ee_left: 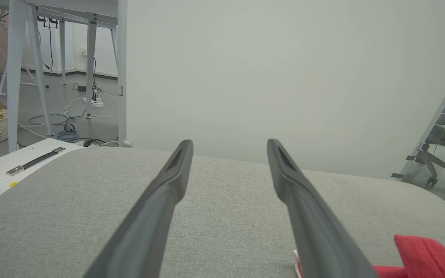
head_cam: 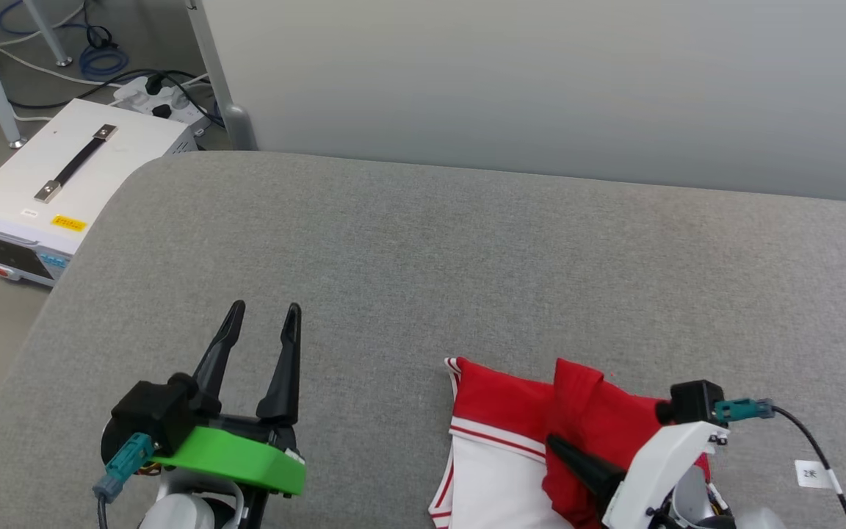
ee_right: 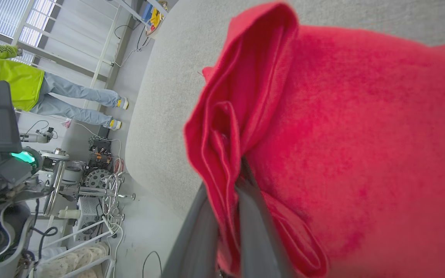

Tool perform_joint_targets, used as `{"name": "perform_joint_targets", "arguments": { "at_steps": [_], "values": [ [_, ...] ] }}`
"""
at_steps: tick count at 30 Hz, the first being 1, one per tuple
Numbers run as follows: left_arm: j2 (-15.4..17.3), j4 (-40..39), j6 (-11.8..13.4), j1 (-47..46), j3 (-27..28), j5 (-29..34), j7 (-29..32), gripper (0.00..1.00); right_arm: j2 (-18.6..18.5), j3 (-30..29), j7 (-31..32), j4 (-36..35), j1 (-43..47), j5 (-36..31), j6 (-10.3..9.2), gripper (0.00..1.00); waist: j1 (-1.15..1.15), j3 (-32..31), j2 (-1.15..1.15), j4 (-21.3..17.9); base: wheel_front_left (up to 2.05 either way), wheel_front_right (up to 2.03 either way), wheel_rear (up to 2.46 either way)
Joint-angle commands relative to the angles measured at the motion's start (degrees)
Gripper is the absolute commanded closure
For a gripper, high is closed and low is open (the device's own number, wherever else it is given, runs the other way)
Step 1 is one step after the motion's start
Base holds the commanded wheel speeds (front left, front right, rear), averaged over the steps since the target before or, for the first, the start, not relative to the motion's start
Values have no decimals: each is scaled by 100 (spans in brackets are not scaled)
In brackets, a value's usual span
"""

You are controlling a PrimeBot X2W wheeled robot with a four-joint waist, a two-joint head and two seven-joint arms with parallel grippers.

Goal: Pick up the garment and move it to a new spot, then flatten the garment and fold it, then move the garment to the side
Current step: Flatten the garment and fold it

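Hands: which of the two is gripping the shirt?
The right hand, shut on a red fold of the shirt; the left hand stands open over the grey pad, apart from it.

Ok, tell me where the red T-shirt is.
Head view, lower right: the red soft-fabric T-shirt with white sleeves lies on the grey fabric surface, pinched by the fingers of the right gripper.

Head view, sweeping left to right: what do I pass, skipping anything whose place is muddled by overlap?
white box with a black handle → left pincer → garment → white cable tag
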Motion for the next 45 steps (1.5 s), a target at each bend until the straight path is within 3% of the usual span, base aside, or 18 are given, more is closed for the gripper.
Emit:
{"name": "perform_joint_targets", "arguments": {
  "at_steps": [1, 7, 8, 9, 13, 19, 26, 27, 29, 32, 37, 45],
  "values": [
    [-28, 12, -17, -3, -36, -60, -34, 0, -4, 161, -148, 160, -198, 74, -3, 100, 0, 29, 0, 57, 0, 0, 0],
    [-5, 48, -17, -34, -85, -83, -34, 0, -3, 553, -580, 1005, -636, 65, -3, 100, 0, 86, 0, 177, 0, 0, 0],
    [-1, 51, -17, -37, -79, -82, -34, 0, -3, 582, -626, 1140, -693, 35, -3, 91, 0, 90, 0, 191, 0, 0, 0],
    [4, 52, -17, -40, -73, -81, -34, 0, -3, 638, -687, 1273, -768, -18, -3, 0, 0, 95, 0, 205, 0, 0, 0],
    [15, 62, -18, -53, -53, -81, -34, 0, -3, 1084, -817, 1635, -976, 182, -3, 0, 0, 91, 0, 244, 0, 0, 0],
    [14, 90, -18, -6, -25, -68, -34, 0, -3, 1591, -479, 1397, -953, 592, -3, 0, 0, 9, 0, 188, 0, 0, 0],
    [4, 85, -18, 28, -3, -65, -34, 0, -3, 1332, -474, 1032, -1067, 336, -3, 0, 0, -60, 0, 48, 0, 0, 0],
    [1, 81, -18, 35, -2, -64, -34, 0, -3, 1220, -488, 976, -1098, 193, -3, 0, 0, -59, 0, 24, 0, 0, 0],
    [-23, 45, -18, 52, 23, -60, -34, 0, -138, 502, -579, 375, -1363, -1389, -3, 0, 0, -32, 0, -142, 0, 0, 0],
    [-45, 30, -18, 49, 19, -56, -34, 0, -527, 324, -790, -28, -1492, -2166, -3, 0, 0, -4, 0, -226, 0, 0, 0],
    [-89, 28, -18, 29, -15, -54, -34, 0, -1155, -58, -1334, -287, -1553, -3070, -3, 0, 0, 38, 0, -334, 0, 0, 0],
    [-115, 21, -18, 18, -97, -53, -34, 0, -1515, -657, -2289, -659, -1129, -3435, -3, 0, 0, 126, 0, -448, 0, 0, 0]
  ]
}}
